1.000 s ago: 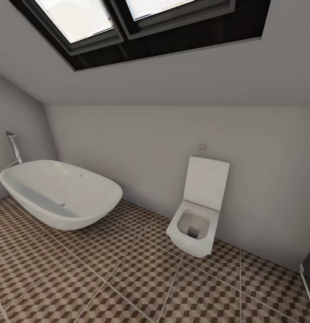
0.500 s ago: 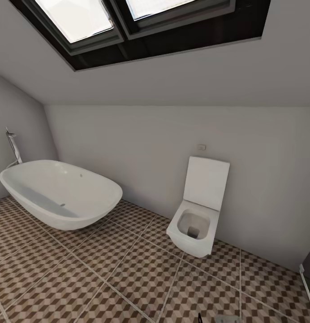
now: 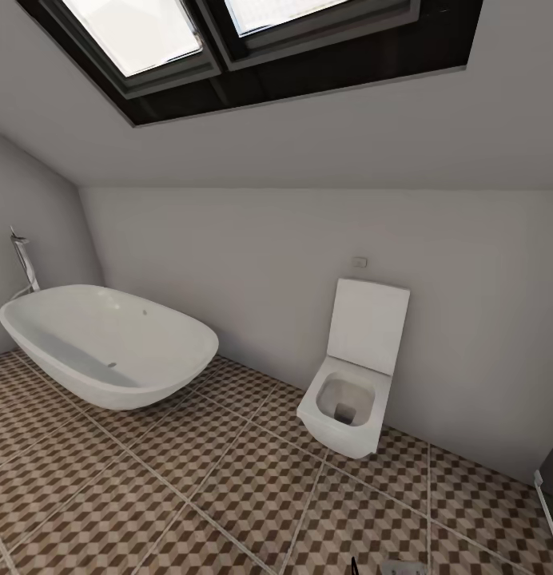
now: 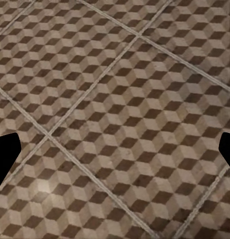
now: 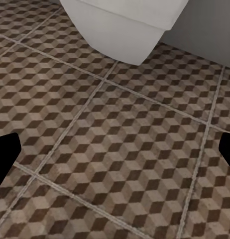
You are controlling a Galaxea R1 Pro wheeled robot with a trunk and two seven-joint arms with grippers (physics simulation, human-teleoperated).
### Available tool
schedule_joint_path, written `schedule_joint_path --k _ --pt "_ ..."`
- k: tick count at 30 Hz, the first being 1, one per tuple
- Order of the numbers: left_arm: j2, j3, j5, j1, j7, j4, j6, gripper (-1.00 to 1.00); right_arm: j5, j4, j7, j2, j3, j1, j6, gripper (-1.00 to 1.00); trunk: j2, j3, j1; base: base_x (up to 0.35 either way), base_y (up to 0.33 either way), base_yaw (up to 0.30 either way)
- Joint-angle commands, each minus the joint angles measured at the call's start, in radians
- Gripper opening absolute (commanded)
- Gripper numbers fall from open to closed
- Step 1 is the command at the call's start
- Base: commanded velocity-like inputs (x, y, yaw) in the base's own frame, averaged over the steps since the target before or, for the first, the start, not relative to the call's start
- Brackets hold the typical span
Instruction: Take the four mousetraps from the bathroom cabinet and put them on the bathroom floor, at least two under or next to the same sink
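Bathtub point(image 3: 109, 343) and toilet point(image 3: 352, 383) faced me in the head view, on the bathroom floor point(image 3: 188, 495) — no cabinet or mousetraps there, so I risked steering the wrong way. Left wrist view: left claw point(image 4: 115, 149) spread wide, empty, over tiles. Right wrist view: right claw point(image 5: 115, 149) likewise open, empty, near the toilet base — a careless turn could clip it.

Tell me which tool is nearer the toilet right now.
Right. The right tool hangs open over floor tiles just short of the toilet. The left tool faces bare tiles.
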Motion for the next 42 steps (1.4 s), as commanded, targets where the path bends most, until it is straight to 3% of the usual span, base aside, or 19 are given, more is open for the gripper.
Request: schedule_joint_path --k 1,9,18,42 --pt "0.000 -0.004 0.001 0.000 0.003 0.000 -0.002 1.00 0.001 0.001 -0.008 0.000 0.004 -0.001 -0.002 1.00 0.000 -0.001 0.000 0.000 0.000 0.000" --pt "0.000 -0.015 0.001 0.000 0.003 -0.002 -0.003 1.00 0.001 0.001 -0.009 -0.001 0.005 -0.001 -0.002 1.00 0.000 -0.001 0.000 0.000 0.000 0.000" --pt "-0.001 -0.064 0.001 0.000 0.003 -0.002 -0.004 1.00 0.001 0.001 -0.010 -0.001 0.005 -0.001 -0.004 1.00 0.000 -0.001 0.000 0.000 0.000 0.000" --pt "-0.002 -0.072 0.003 0.000 0.002 0.001 -0.003 1.00 0.001 0.001 -0.010 0.001 0.005 -0.001 -0.002 1.00 0.000 -0.001 0.000 -0.001 0.000 0.000"
